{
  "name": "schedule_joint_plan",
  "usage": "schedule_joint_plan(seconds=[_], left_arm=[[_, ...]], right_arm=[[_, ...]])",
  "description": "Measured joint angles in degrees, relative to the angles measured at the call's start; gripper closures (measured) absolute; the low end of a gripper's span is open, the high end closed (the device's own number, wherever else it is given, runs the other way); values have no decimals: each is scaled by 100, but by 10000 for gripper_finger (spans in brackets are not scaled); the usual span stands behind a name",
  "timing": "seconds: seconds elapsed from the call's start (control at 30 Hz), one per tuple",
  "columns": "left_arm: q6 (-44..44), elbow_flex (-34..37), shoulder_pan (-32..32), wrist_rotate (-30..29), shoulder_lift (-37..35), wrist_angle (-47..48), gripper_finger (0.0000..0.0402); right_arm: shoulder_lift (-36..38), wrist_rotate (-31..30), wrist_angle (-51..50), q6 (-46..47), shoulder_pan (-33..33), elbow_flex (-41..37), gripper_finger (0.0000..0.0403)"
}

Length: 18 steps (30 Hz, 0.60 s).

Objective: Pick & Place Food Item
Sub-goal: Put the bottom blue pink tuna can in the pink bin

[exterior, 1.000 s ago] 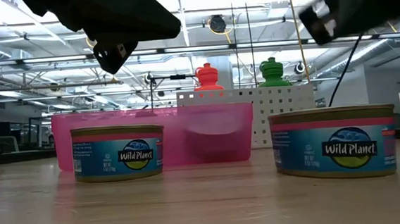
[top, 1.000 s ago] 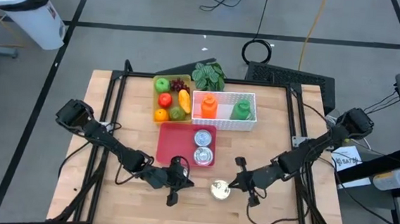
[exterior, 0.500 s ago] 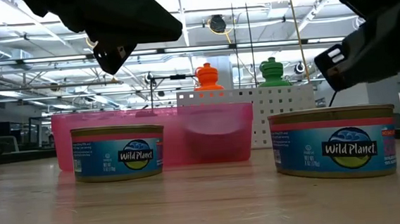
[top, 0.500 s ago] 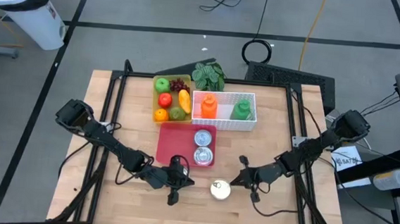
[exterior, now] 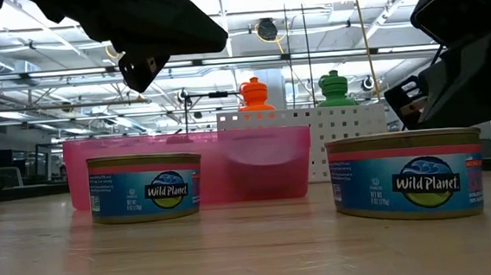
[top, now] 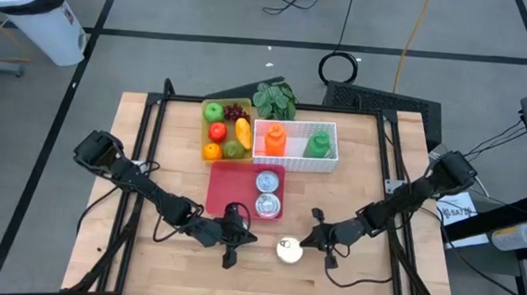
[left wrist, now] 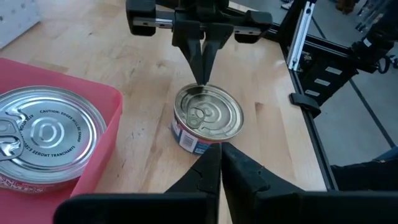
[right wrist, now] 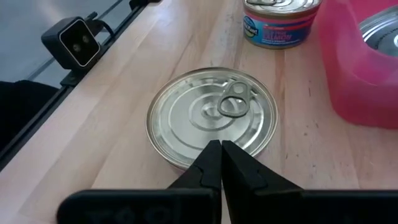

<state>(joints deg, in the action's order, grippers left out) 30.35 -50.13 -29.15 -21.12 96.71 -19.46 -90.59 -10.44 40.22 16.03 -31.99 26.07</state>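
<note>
A: High view: right gripper (top: 308,243), fingers clenched, empty, just right of the can (top: 288,251) on bare wood near the pink tray (top: 223,189).

B: Left gripper (top: 229,259) clenched too (idle). Open first, then straddle the can squarely.

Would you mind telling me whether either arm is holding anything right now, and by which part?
Nothing is held. Both sets of jaws are shut and empty: the right gripper sits beside the loose can and the left gripper is near it.
</note>
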Motion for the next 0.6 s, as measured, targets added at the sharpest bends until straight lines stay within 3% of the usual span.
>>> schedule_joint_plan(seconds=[0.17,0.43,0.6], left_arm=[[44,0,0,2,0,13,373],[66,0,0,7,0,42,396],[174,0,0,11,0,44,377]], right_arm=[[18,-75,-610,255,2,19,403],[45,-24,-1342,763,2,12,403],[113,-24,-1945,1182,4,10,403]])
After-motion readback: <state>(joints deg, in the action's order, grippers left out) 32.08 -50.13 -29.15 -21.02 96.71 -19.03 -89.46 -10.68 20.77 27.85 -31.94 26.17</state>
